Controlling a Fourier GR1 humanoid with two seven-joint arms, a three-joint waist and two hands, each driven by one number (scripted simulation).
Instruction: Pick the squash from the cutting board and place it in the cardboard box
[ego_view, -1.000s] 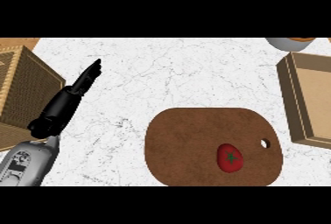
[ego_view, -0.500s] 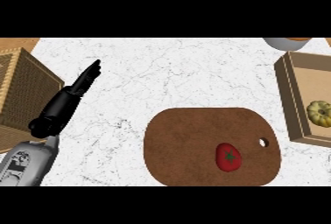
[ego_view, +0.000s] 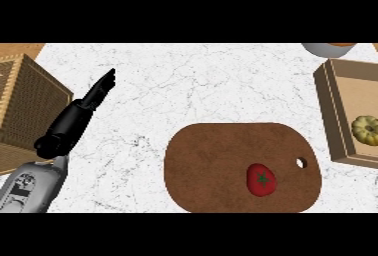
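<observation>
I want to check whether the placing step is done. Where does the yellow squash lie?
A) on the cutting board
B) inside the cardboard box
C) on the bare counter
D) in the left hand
B: the squash lies inside the cardboard box at the view's right edge. The cutting board carries only a red fruit with a green stem, and the left hand is open and holds nothing.

No writing, label, brand, number or sign can be read anywhere; the cardboard box (ego_view: 334, 115) and the cutting board (ego_view: 214, 170) show plain, unmarked surfaces.
</observation>
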